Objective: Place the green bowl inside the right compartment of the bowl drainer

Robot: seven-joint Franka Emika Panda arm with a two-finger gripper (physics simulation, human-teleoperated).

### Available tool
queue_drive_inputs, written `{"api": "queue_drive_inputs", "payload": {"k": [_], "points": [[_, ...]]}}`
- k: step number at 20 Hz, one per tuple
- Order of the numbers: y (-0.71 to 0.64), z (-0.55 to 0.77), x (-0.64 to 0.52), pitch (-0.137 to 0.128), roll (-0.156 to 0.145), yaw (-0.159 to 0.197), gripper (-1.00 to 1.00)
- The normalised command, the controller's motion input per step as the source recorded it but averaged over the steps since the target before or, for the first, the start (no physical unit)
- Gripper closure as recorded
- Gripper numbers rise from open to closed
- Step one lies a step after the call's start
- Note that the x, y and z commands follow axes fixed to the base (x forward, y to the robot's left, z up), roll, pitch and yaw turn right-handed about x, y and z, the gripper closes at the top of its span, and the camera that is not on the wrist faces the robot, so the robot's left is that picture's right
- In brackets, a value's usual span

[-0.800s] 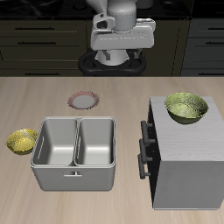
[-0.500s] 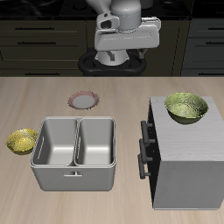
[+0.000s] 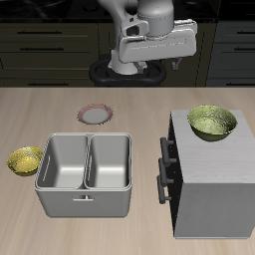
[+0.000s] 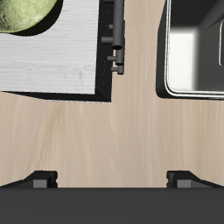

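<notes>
The green bowl (image 3: 212,122) sits upright on top of the grey cabinet (image 3: 219,189); the wrist view catches part of the bowl (image 4: 26,13) at the frame's edge. The bowl drainer (image 3: 87,200) stands on the table beside the cabinet, and nothing lies in either of its two bins. One bin of the drainer (image 4: 194,86) shows in the wrist view. My gripper (image 3: 151,66) hangs high over the back of the table, well apart from the bowl. In the wrist view the gripper (image 4: 112,179) is open with nothing between its fingers.
A smaller, yellower bowl (image 3: 25,160) lies on the table on the drainer's other side. A small plate (image 3: 96,115) lies farther back. The cabinet's black handles (image 3: 163,166) face the drainer across a narrow gap.
The arm has swung sideways toward the cabinet's side of the table, and the hand has tilted. The bowls and the drainer have not moved.
</notes>
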Motion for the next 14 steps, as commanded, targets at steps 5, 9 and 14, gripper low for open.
{"api": "queue_drive_inputs", "payload": {"k": [5, 9, 14], "points": [[0.21, 0.16, 0.33, -0.024, 0.011, 0.020, -1.00], [0.24, 0.13, 0.35, -0.010, 0.018, -0.011, -1.00], [0.18, 0.08, 0.28, -0.027, 0.014, 0.036, -1.00]]}}
